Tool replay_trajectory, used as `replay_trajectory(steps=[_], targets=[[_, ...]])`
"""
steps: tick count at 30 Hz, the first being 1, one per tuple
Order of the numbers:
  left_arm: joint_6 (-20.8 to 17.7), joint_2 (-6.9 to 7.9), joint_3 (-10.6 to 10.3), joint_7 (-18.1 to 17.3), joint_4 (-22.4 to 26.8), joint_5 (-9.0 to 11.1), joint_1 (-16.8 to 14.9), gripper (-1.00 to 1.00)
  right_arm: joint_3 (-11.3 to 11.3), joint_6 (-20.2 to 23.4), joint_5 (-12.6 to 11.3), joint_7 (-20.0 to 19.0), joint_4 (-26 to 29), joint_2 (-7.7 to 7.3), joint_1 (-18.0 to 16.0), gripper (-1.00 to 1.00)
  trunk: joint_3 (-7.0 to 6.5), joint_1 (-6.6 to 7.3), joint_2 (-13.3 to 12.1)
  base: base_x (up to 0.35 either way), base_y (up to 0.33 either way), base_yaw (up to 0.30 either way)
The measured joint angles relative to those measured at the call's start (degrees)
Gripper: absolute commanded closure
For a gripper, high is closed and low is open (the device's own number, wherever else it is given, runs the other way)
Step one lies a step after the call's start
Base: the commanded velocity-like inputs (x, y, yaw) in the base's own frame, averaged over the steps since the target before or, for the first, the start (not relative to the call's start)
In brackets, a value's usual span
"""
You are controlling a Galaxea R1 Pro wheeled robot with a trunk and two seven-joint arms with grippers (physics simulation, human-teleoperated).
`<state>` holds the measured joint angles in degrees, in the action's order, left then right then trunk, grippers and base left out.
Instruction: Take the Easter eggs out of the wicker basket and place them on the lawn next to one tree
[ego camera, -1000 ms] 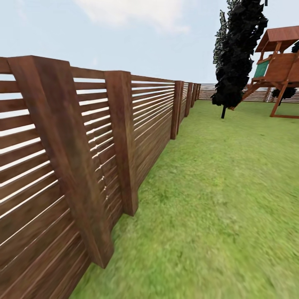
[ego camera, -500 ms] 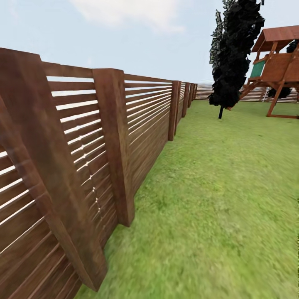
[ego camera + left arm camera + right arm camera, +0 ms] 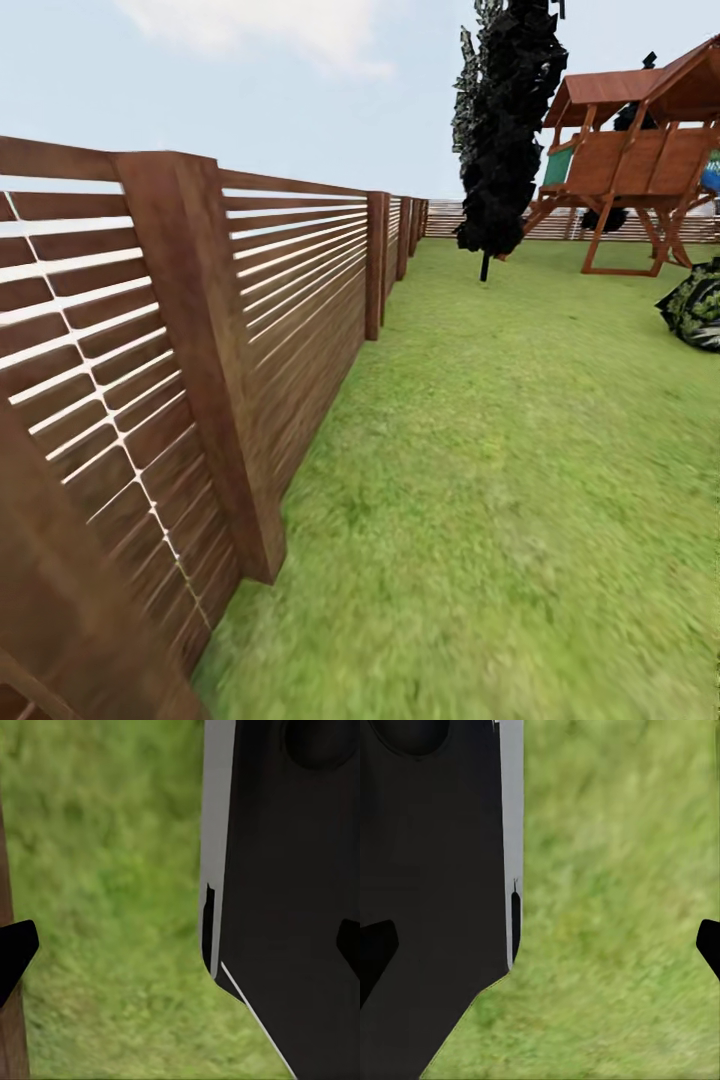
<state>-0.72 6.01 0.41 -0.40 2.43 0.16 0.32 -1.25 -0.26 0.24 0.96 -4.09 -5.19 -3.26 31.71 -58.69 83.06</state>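
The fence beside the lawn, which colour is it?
Brown wood fence, horizontal slats; best in the head view.

Flat, even daylight lies over my head view; no sun disc, no glare, and I find hardly any cast shadow on the lawn [image 3: 520, 450]. The slat fence [image 3: 300, 290] is crisp at its far end beside the black tree [image 3: 505, 130], but its nearest posts lean and stretch, and the grass beside them is smeared. Pale sky shines between the slats. In both my wrist views the grass is soft, blurred and brightly lit, while my own body panel [image 3: 292, 885] is unlit black.
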Motion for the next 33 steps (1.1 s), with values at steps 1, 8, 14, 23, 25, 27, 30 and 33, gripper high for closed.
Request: replay_trajectory(steps=[1, 8, 14, 23, 25, 27, 30, 33], targets=[[0.0, 0.00, 0.0, 0.0, 0.0, 0.0, 0.0, -1.00, 0.0, 0.0, 0.0, 0.0, 0.0, 0.00, 0.0, -1.00, 0.02, 0.00, 0.0, 0.339, 0.000, -0.130], [0.0, 0.02, 0.0, 0.0, 0.0, 0.0, 0.0, -1.00, 0.1, 0.0, -0.1, 0.0, 0.0, 0.00, 0.0, -1.00, 0.05, 0.00, 0.0, 0.339, 0.000, -0.036], [0.0, 0.04, 0.0, 0.0, 0.0, 0.0, 0.0, -1.00, 0.1, 0.0, -0.2, 0.0, 0.0, 0.00, 0.0, -1.00, 0.05, 0.00, 0.0, 0.339, 0.000, -0.002], [-0.1, 0.04, 0.2, -0.1, 0.0, 0.2, 0.0, -1.00, -0.1, 0.0, 0.3, 0.0, 0.0, 0.00, 0.0, -1.00, 0.06, 0.00, 0.0, 0.339, 0.000, -0.061], [-0.1, 0.03, 0.3, -0.2, 0.0, 0.4, 0.0, -1.00, -0.1, 0.0, 0.3, 0.0, 0.0, 0.00, 0.0, -1.00, 0.07, 0.00, 0.0, 0.339, 0.000, -0.246], [-0.2, -0.09, 0.4, -0.3, -0.1, 0.4, 0.1, -1.00, -0.1, 0.0, 0.4, 0.0, 0.0, 0.00, 0.0, -1.00, 0.07, 0.00, 0.0, 0.339, 0.000, -0.257], [-0.2, -0.26, 0.3, -0.3, 0.0, 0.4, 0.1, -1.00, -0.1, 0.0, 0.4, 0.0, 0.0, 0.00, 0.0, -1.00, 0.07, 0.00, 0.0, 0.339, 0.000, -0.219], [-0.1, -0.39, 0.3, -0.3, 0.0, 0.4, 0.1, -1.00, -0.1, 0.0, 0.4, 0.0, 0.0, 0.00, 0.0, -1.00, 0.07, 0.00, 0.0, 0.339, 0.000, -0.191]])
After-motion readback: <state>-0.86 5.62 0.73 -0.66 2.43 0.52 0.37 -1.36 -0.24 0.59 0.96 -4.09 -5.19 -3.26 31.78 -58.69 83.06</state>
